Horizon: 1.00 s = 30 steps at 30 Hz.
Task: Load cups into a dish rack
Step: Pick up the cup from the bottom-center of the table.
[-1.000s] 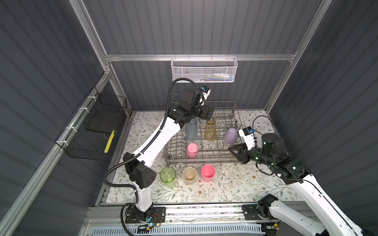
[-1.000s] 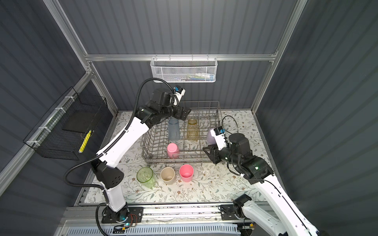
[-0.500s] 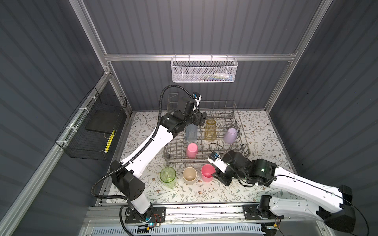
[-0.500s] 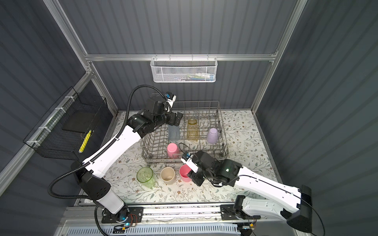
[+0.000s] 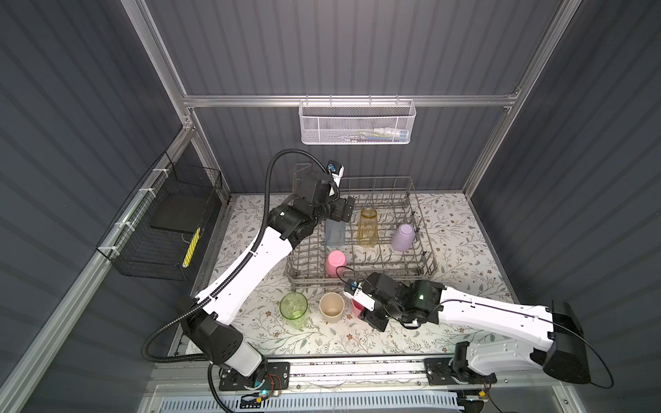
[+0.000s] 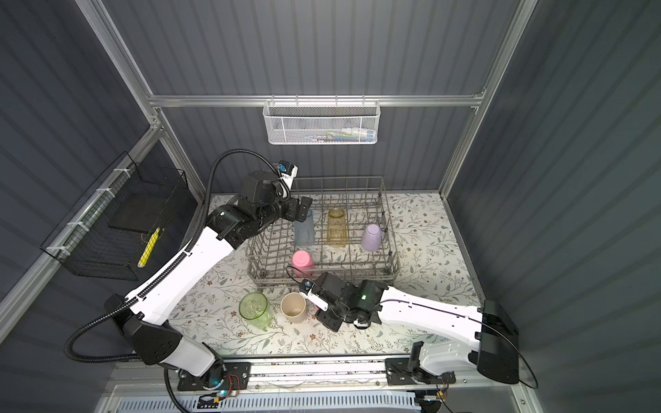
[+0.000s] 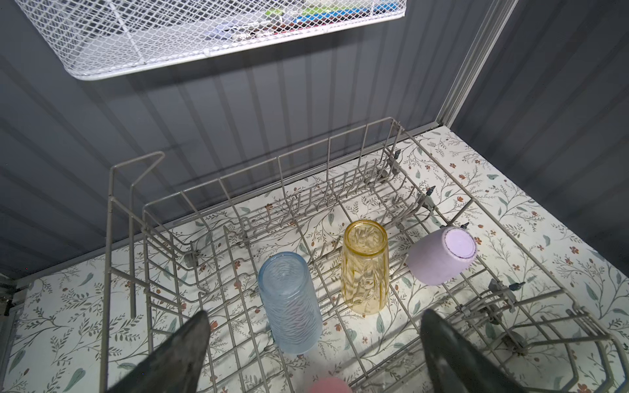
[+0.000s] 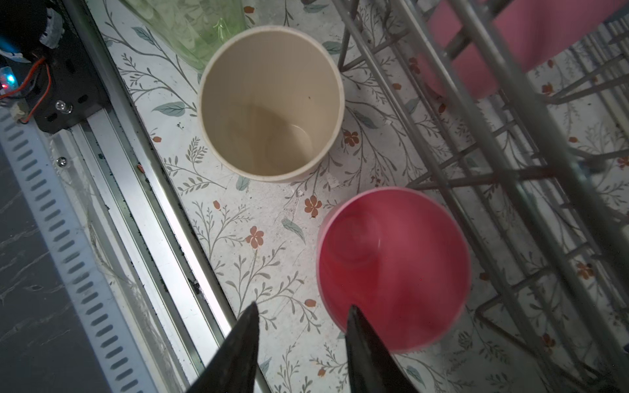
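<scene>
The grey wire dish rack (image 5: 362, 281) (image 6: 323, 283) (image 7: 218, 180) holds four upturned cups: blue (image 5: 335, 233) (image 7: 289, 299), amber (image 5: 368, 227) (image 7: 365, 268), lavender (image 5: 403, 238) (image 7: 439, 255) and pink (image 5: 335, 262). In front of it stand the green cup (image 5: 294, 309), the beige cup (image 5: 332, 306) (image 8: 270, 102) and a second pink cup (image 8: 394, 268), all mouth up. My left gripper (image 5: 342, 211) (image 7: 315, 316) hangs open above the blue cup, holding nothing. My right gripper (image 5: 365, 311) (image 8: 303, 306) is open just above the standing pink cup, its jaws straddling the near rim.
A white mesh basket (image 5: 356, 123) hangs on the back wall above the rack. A black wire basket (image 5: 161, 229) is fixed to the left wall. The aluminium rail (image 5: 339, 368) runs along the table's front edge, close in front of the right gripper.
My right arm swung from the rack's right side down to the front, over the standing pink cup, and its jaws widened slightly. My left gripper drew back a little toward the rack's left.
</scene>
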Each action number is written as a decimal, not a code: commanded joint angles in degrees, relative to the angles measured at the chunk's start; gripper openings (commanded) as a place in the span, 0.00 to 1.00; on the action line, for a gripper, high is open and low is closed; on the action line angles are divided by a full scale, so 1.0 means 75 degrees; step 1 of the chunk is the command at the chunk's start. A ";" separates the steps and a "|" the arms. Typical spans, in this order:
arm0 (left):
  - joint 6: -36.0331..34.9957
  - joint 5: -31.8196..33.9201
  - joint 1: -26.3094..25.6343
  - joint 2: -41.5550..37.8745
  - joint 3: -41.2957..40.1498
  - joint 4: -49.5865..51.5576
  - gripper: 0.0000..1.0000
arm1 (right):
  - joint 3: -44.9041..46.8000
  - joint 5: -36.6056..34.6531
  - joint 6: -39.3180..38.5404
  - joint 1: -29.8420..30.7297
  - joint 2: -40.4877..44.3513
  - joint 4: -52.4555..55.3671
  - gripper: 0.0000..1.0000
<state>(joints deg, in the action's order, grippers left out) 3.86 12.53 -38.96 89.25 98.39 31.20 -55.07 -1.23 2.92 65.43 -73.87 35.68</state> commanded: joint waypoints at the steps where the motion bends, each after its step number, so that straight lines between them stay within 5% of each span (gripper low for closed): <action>1: -0.0034 0.0109 -0.0020 -0.0174 -0.0109 -0.0009 0.96 | -0.0146 0.0128 -0.0165 0.0029 -0.0177 -0.0143 0.44; 11: -0.0060 0.0056 -0.0019 -0.0193 -0.0158 -0.0032 0.96 | -0.0163 0.0072 -0.0389 0.0007 -0.0995 -0.0096 0.39; 23: -0.0104 0.0039 0.0003 -0.0111 -0.0172 -0.0053 0.96 | -0.0162 -0.0327 -0.0524 0.0007 -0.1000 -0.0060 0.00; 30: -0.0094 0.0050 0.0020 -0.0176 -0.0181 -0.0051 0.96 | -0.0640 -0.0217 -0.0558 0.0001 -0.0249 0.1033 0.00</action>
<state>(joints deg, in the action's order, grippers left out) 3.66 12.64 -38.96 89.21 97.62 31.18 -56.47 -2.92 -0.56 65.41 -79.94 38.41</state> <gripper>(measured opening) 0.963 0.057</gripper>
